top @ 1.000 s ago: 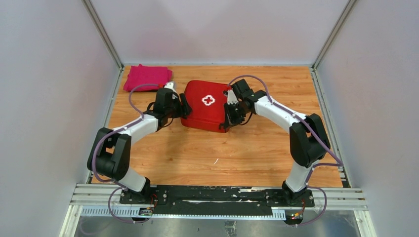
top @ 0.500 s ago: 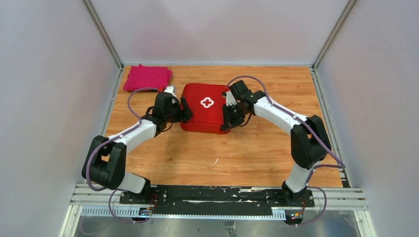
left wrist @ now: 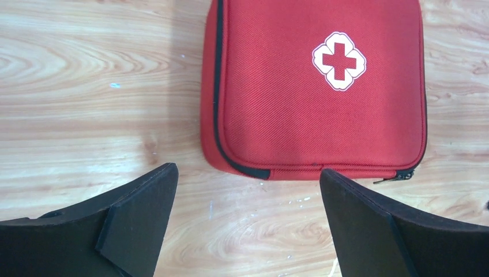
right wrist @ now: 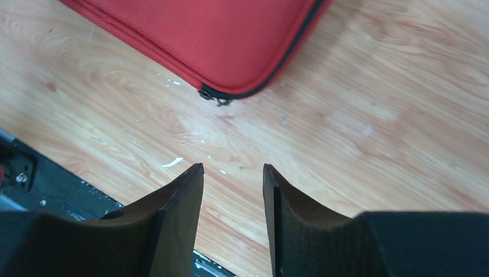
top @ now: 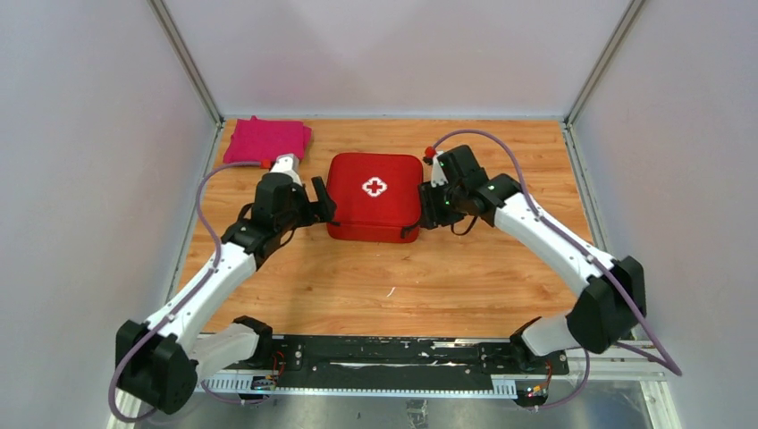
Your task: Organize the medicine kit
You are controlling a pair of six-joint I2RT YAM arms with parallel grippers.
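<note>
the medicine kit [top: 374, 207], a rounded-square red case, lies flat and shut on the wooden desk [top: 402, 277], a little beyond the middle, with its white cross emblem [top: 374, 187] facing up. a black zipper runs around its edge, and the zipper pull [right wrist: 214, 99] rests at the corner nearest the right arm, hanging just off the case onto the wood. the left pincer [left wrist: 247, 173] sits just beside the kit's left side, pointed at it, with its two black fingers [left wrist: 138, 213] spread wide and holding nothing. the right pincer [right wrist: 232, 168] sits just beside the kit's right side, angled down over bare wood close to the zipper corner; its fingers [right wrist: 173, 219] stand partly spread with a narrow gap between them, and nothing is pinched there. a folded pink cloth [top: 266, 141] lies in the far left corner of the desk, apart from the kit, beyond the left arm's wrist.
</note>
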